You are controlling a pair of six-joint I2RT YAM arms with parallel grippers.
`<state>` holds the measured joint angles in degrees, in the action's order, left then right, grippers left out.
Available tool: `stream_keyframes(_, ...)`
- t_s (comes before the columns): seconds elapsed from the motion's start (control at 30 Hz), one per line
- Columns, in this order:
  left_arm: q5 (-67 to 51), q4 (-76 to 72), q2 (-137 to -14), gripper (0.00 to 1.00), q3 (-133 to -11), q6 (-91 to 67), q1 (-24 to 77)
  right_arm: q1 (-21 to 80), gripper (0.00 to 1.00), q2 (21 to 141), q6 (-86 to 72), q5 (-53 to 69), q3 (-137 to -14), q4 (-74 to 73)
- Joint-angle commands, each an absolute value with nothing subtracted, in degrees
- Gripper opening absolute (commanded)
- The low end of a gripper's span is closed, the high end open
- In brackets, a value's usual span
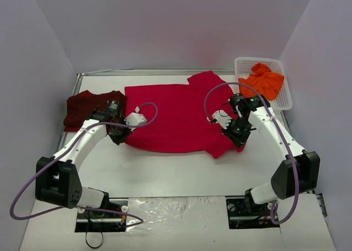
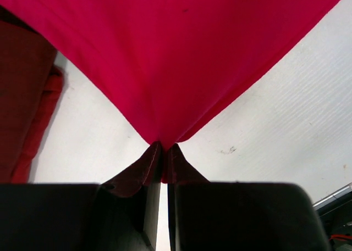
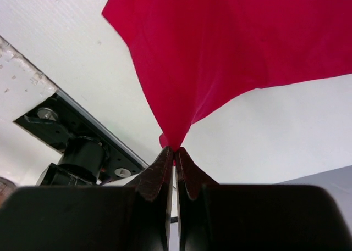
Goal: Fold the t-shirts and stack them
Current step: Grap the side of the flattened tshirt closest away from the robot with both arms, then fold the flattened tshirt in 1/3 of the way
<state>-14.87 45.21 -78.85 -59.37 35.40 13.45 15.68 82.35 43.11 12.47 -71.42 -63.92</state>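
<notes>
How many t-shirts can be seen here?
3: the red t-shirt spread mid-table, the maroon t-shirt at the left edge, the orange t-shirt in the basket. Others may be hidden.

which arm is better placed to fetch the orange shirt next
Right. The orange shirt sits in the basket just beyond the right pincer; the left pincer is far off; both grip the red shirt.

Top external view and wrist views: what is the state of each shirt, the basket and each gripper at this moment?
red t-shirt, spread flat on the table, pinched at both near corners.
maroon t-shirt, looks folded, lying at the left.
orange t-shirt, crumpled, in the basket.
basket, upright, holds the orange t-shirt.
left gripper, shut on the red t-shirt.
right gripper, shut on the red t-shirt.
</notes>
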Motion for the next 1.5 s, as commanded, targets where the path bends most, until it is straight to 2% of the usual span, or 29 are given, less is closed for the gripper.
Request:
stream_keyframes(0.0,-14.2,46.9,-76.7,0.02,-62.8,35.4,13.7,15.0,0.0,84.4,42.8,10.0,-75.7,-66.3)
stream_keyframes(0.73,-10.7,43.2,-83.4,0.02,-67.8,33.7,13.5,14.7,0.0,99.8,39.2,5.1,-94.7,-61.3)
stream_keyframes(1.47,-8.3,42.4,-94.8,0.02,-76.5,33.4,11.4,13.4,0.0,115.3,34.7,-1.7,-107.6,-54.4)
